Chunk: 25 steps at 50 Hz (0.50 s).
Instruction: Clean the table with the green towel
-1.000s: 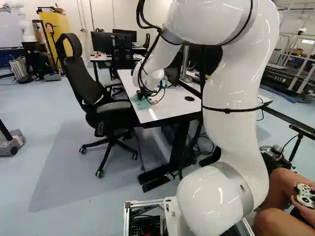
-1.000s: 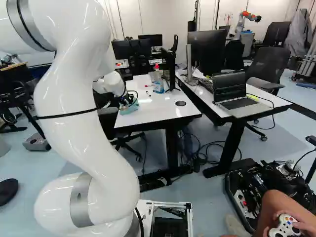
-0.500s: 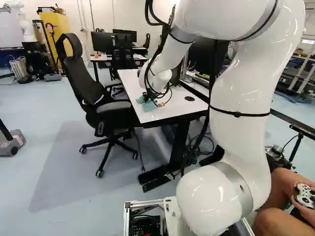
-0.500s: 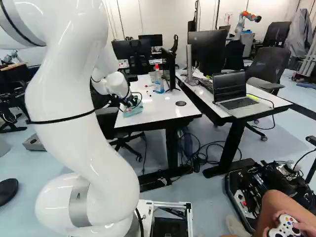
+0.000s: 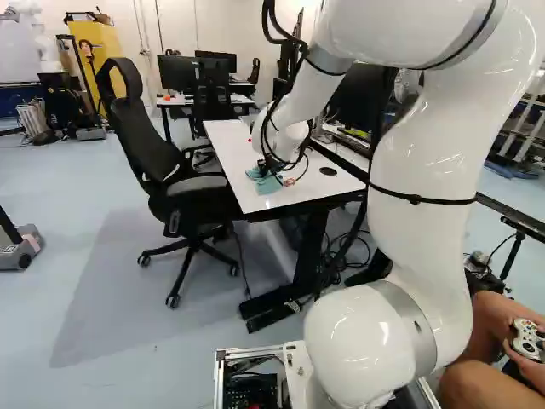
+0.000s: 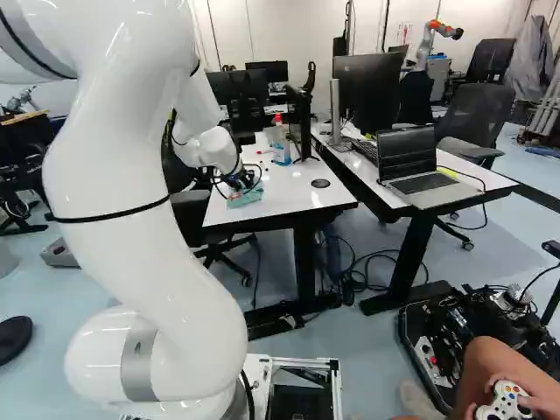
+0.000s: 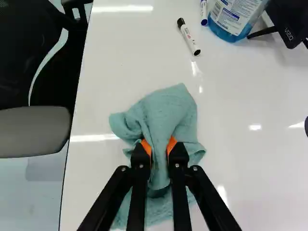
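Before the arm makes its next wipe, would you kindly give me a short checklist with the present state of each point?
1. Gripper shut on the towel from both sides: ok.
2. Towel down on the tabletop, within its edges: ok.
3. Towel spread flat for wiping: not ok, it is bunched up between the fingers.
4. Way ahead free of loose things: not ok; a black-capped marker lies ahead, and a long stroke might push it.
5. Bottle standing upright: ok.
6. Surface under the towel clean: cannot tell, the cloth hides it.
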{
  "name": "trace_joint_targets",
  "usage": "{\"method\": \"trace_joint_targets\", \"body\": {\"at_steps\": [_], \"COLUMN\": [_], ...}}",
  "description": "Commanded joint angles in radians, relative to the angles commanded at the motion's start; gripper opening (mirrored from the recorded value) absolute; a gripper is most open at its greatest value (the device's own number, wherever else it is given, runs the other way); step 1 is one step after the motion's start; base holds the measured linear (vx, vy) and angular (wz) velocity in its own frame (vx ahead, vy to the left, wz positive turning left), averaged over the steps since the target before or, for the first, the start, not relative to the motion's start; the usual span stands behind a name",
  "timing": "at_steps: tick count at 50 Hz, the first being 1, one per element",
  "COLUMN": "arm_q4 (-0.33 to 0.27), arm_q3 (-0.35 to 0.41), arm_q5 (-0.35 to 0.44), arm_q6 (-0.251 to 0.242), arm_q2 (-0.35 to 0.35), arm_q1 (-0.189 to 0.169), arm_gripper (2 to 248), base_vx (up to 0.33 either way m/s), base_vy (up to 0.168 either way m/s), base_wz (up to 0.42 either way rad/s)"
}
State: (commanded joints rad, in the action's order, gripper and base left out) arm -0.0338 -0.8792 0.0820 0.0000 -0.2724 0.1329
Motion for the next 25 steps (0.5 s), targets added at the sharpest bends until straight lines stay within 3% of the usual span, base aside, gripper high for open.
{"method": "trace_joint_targets", "body": {"at_steps": [25], "arm_q4": [0.0], "arm_q3": [0.012], "arm_q5": [-0.024], "arm_q6": [0.0], "arm_q2": [0.047], "arm_q1": [0.001], "arm_gripper": [53], "base_vx": [0.0], "base_vy": [0.0], "base_wz": [0.0]}}
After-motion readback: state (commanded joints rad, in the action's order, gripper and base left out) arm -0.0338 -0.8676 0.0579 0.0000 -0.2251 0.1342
